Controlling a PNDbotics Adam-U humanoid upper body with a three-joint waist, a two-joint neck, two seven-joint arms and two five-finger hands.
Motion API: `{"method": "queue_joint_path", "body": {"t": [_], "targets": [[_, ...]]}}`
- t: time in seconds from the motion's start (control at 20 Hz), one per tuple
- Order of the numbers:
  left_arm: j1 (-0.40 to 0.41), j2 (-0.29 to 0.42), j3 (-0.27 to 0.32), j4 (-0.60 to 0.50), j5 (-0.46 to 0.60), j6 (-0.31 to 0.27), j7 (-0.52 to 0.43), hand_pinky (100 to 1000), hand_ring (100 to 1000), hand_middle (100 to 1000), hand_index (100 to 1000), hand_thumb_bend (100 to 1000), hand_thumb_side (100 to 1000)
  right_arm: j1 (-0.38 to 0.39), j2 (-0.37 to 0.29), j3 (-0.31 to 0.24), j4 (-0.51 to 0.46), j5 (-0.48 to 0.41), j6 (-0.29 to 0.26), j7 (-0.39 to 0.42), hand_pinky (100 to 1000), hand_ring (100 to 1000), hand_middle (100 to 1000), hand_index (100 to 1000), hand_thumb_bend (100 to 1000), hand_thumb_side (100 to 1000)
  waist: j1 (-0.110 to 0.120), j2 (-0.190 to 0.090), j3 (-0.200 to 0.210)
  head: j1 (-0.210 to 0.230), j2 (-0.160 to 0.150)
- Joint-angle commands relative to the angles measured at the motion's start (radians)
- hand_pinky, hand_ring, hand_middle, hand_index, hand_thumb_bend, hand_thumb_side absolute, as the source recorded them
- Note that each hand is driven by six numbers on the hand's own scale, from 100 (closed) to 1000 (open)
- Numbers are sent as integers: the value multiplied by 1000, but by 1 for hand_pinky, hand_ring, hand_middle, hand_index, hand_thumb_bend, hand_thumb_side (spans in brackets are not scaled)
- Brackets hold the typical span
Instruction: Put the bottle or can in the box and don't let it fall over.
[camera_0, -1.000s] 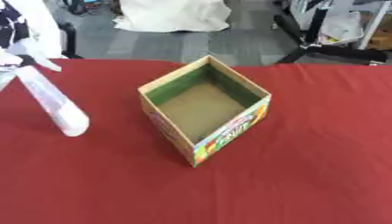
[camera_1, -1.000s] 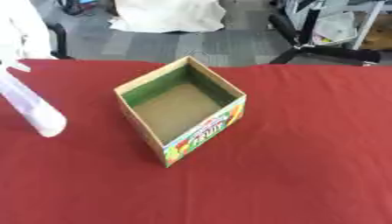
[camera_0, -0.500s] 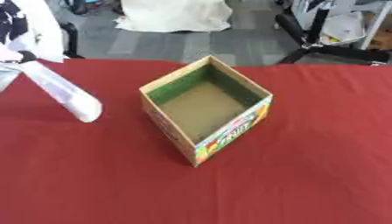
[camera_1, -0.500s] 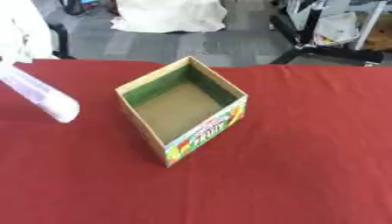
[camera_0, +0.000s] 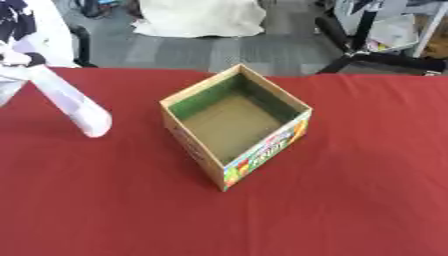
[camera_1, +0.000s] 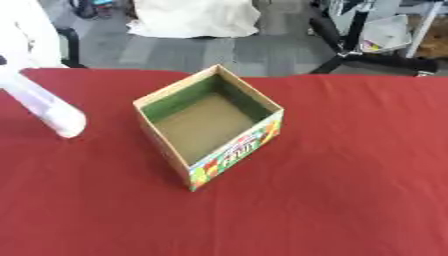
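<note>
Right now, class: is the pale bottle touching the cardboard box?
Apart. The left eye view shows the bottle tilted, left of the box, with a strip of bare red tablecloth between them.

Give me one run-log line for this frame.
left hand: holding bottle top | bottle: pale, tilted, above cloth, left of box | box: open, empty | right hand: not in view

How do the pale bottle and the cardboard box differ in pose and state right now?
The bottle hangs tilted, its lower end above the red cloth; the box sits flat on it. The bottle is held at its top by the left hand at the left edge; nothing touches the box. The bottle is a plain, pale cylinder; the box is square, open-topped, empty, with a colourful printed side. They stand apart.
</note>
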Motion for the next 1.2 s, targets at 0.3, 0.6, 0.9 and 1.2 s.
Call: {"method": "queue_joint_path", "body": {"t": [0.3,0.6,0.9,1.2], "targets": [[-53,17,0,-9,-21,1,-2,393,246,334,356,326,100,-12,-36,-11,-3,-3,-1,-1,801,712,678,802,492,423,3,-33,-2,2,6],[-102,-7,-11,4,-41,-1,-5,382,238,328,349,333,100,-17,-37,-8,-2,-2,1,3,801,712,678,802,495,422,5,-37,-4,-4,17],[-165,-42,-27,18,-67,-7,-13,372,231,323,344,340,100,-21,-37,-5,1,-2,2,5,801,712,678,802,497,423,9,-42,-5,-2,20],[-239,-90,-48,31,-93,-17,-26,363,226,318,338,353,100,-25,-37,-3,4,-2,2,7,801,712,678,802,499,423,11,-48,-10,-5,25]]}}
